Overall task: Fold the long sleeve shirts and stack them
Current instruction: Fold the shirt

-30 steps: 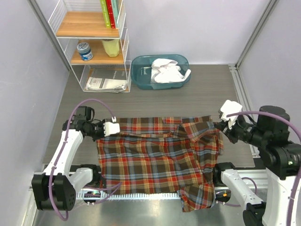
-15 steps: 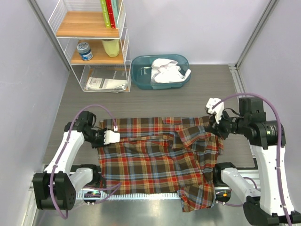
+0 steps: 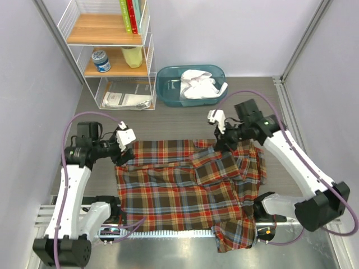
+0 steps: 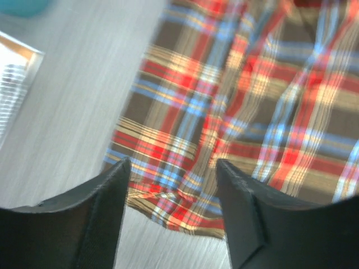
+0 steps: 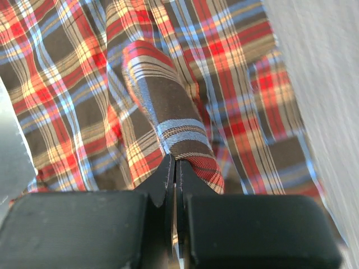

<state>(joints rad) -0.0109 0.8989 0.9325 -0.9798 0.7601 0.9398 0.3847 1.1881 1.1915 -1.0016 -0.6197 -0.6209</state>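
Note:
A plaid long sleeve shirt [image 3: 179,188] lies spread across the near half of the table. Its right part is pulled up into a fold. My right gripper [image 3: 219,143] is shut on that fold of plaid cloth [image 5: 168,120], with the jaws [image 5: 175,162] pressed together on it above the shirt's far middle. My left gripper [image 3: 121,152] hangs open just over the shirt's far left corner [image 4: 168,190]. Nothing sits between its fingers [image 4: 101,207]. A white long sleeve shirt [image 3: 199,84] lies bunched in the teal bin [image 3: 166,78] at the back.
A wire shelf [image 3: 90,53] stands at the back left with books, a jar and papers. The plaid shirt's lower right corner [image 3: 233,238] hangs over the metal rail [image 3: 168,232] at the near edge. Bare table [image 3: 185,120] lies between shirt and bin.
My left gripper opened, let go of the shirt's far left corner and drew back. My right gripper carried its fold of plaid cloth leftward over the shirt.

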